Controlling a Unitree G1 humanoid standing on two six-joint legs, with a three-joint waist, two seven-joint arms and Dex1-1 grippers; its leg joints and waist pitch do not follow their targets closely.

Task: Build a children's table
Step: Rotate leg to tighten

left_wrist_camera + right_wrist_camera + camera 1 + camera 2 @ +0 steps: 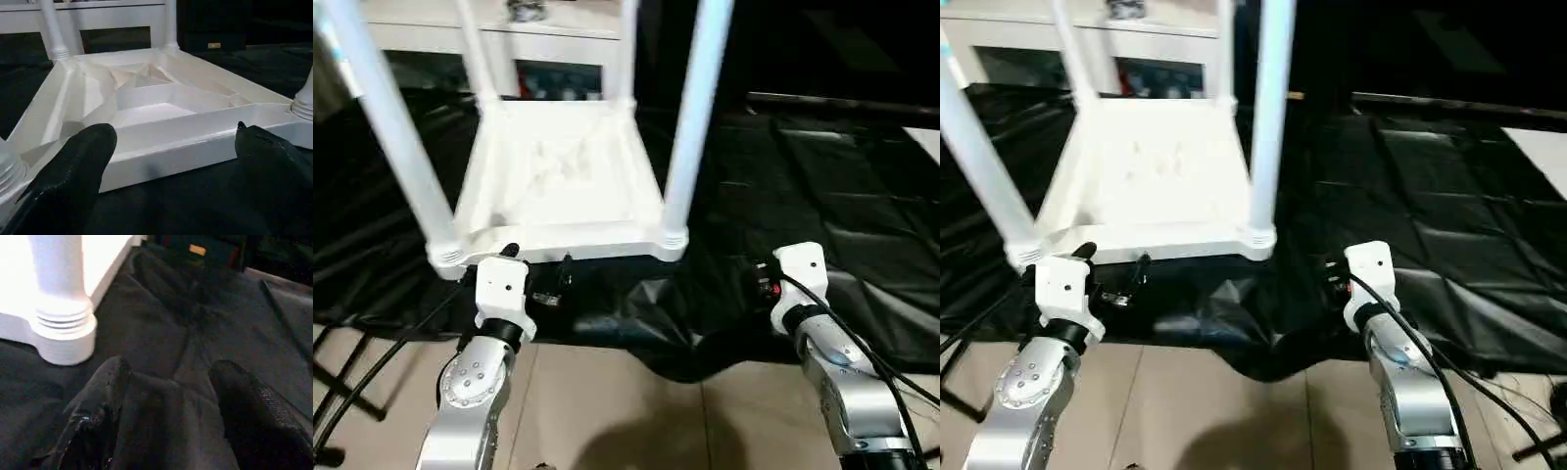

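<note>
On black plastic sheeting [822, 196], an upturned white plastic children's table [563, 176] stands legs-up; left gripper [171, 161] gapes wide near its rim, right gripper [168, 401] seemingly empty, half-spread.

- the floor [607, 411] is pale tile, bare along the near side where the robot stands
- a black sheet [822, 196] is spread over the rest of it, pretty crumpled, with its near edge bunched into a fold on the tiles
- the white table [558, 176] sits upside down right on that sheet, ribbed underside up, four legs pointing up, close to the sheet's near edge
- black cables [352, 392] trail over the tiles at the near left corner
</note>
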